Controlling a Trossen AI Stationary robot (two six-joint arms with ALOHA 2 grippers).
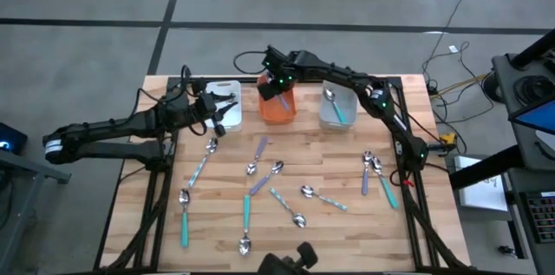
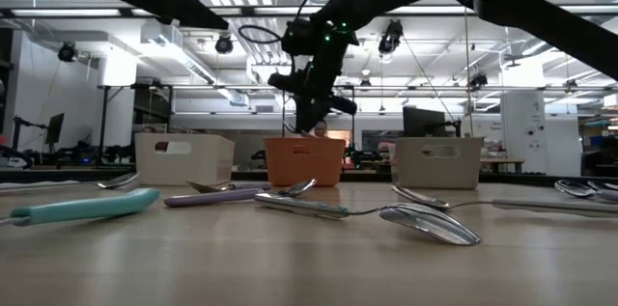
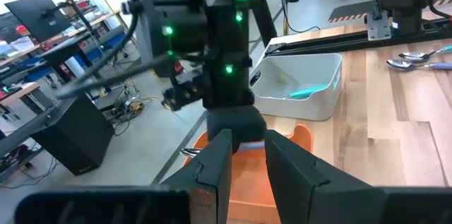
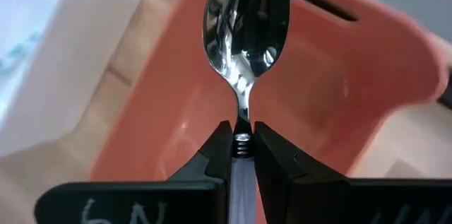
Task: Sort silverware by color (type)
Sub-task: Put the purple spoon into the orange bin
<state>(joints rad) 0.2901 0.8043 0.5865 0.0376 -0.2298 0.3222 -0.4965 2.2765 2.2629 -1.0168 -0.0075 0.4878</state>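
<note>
- Gripping a spoon (image 4: 246, 37) by its neck, the right gripper (image 4: 242, 146) has its fingers (image 4: 215, 155) pinched on the slim pale handle, with the shiny bowl sticking out ahead of the fingertips.
- Below that spoon lies the open inside of the orange bin (image 4: 339, 104), so the spoon hangs over the bin and does not touch it; in the high view the right gripper (image 1: 279, 82) sits over the orange bin (image 1: 277, 110) in the middle of the far row.
- The white bin (image 1: 227, 91) stands to one side of the orange one, and the grey bin (image 1: 347, 117) to the other, with a spoon with a blue handle (image 1: 333, 106) lying in it.
- The left gripper (image 1: 218, 112) hovers at the white bin, its fingers (image 3: 212, 171) a narrow gap apart with nothing seen between them.
- The remaining spoons lie scattered on the wooden table (image 1: 217, 232): teal-handled ones (image 1: 245, 214) toward the near side, purple-handled ones (image 1: 260, 149) near the centre, and a pair (image 1: 375, 171) by the right edge.
</note>
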